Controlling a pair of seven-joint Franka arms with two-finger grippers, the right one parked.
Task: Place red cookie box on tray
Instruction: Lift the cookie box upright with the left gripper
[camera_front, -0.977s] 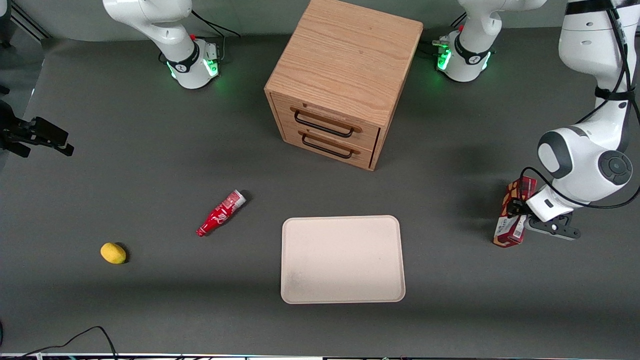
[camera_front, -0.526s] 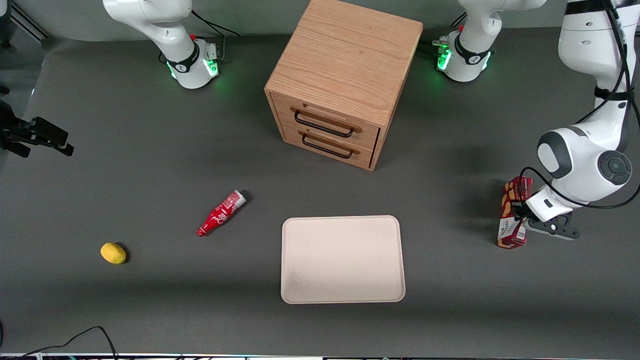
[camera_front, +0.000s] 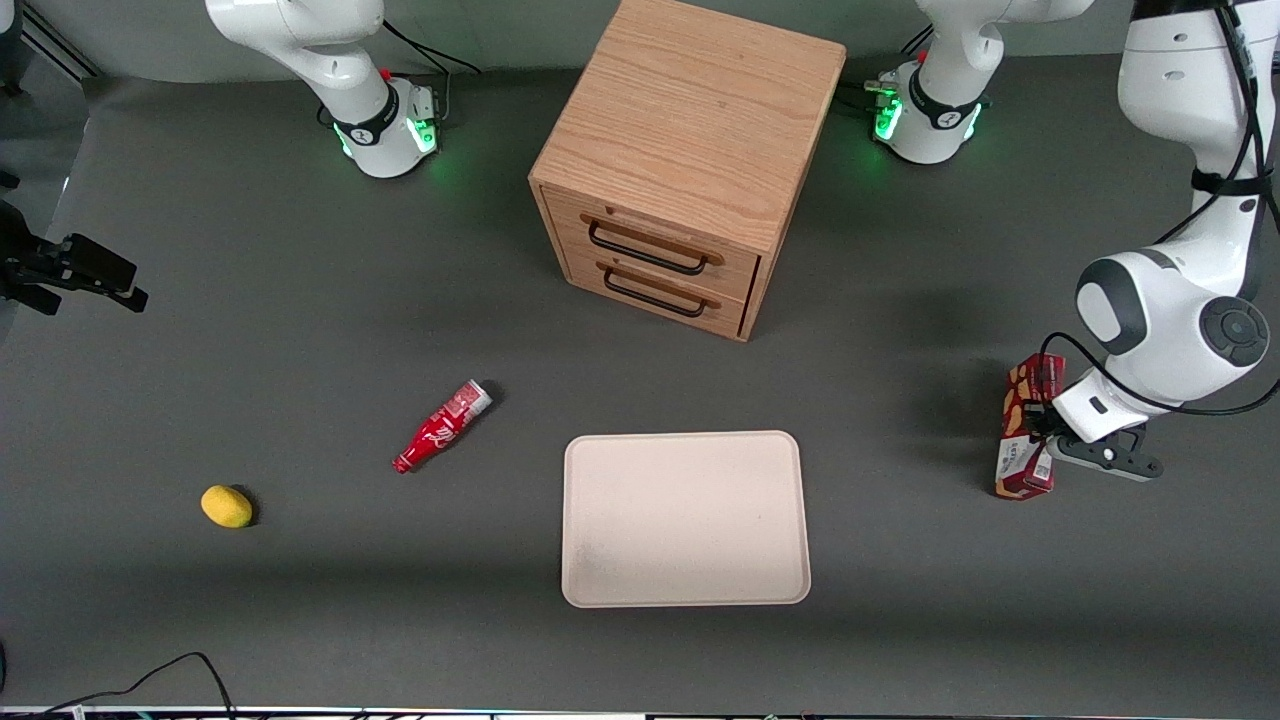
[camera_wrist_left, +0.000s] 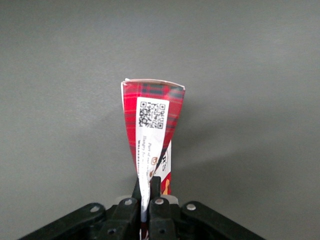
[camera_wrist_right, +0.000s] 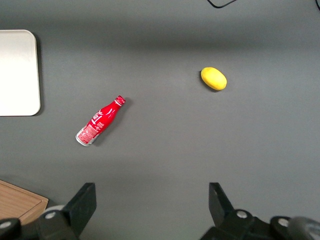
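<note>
A matte dark-grey tabletop (camera_front: 300, 330) carries everything. Toward the parked arm's end lies a small, smooth yellow lemon-shaped thing (camera_front: 227, 506). Closer to the middle, a small glossy red bottle with a silver base (camera_front: 441, 427) lies on its side, slanted, its capped end nearer the front camera. A wooden two-drawer cabinet of pale oak grain (camera_front: 686, 160), with two dark bar handles, stands in the middle, farther from the front camera than the other loose things. In front of its drawers, nearer the camera, a flat cream-beige rectangular tray with rounded corners and a low rim (camera_front: 685, 519) lies bare, faintly smudged at one corner.

Toward the working arm's end, well apart from the tray, is the long narrow dark-red cardboard cookie box (camera_front: 1026, 427), printed with tan cookies, a white label and a code patch. Its long axis runs nearly straight toward the front camera, the labelled end nearest it. Open tabletop lies between box and tray, with nothing standing in the way.

The black two-finger hand (camera_front: 1040, 430) sits at the box's middle, its fingers clamped tight on the box. In the left wrist view the hand (camera_wrist_left: 148, 187) pinches the box (camera_wrist_left: 152, 117) so that the card narrows to a wedge between the fingers and flares out toward its tartan-printed end.
</note>
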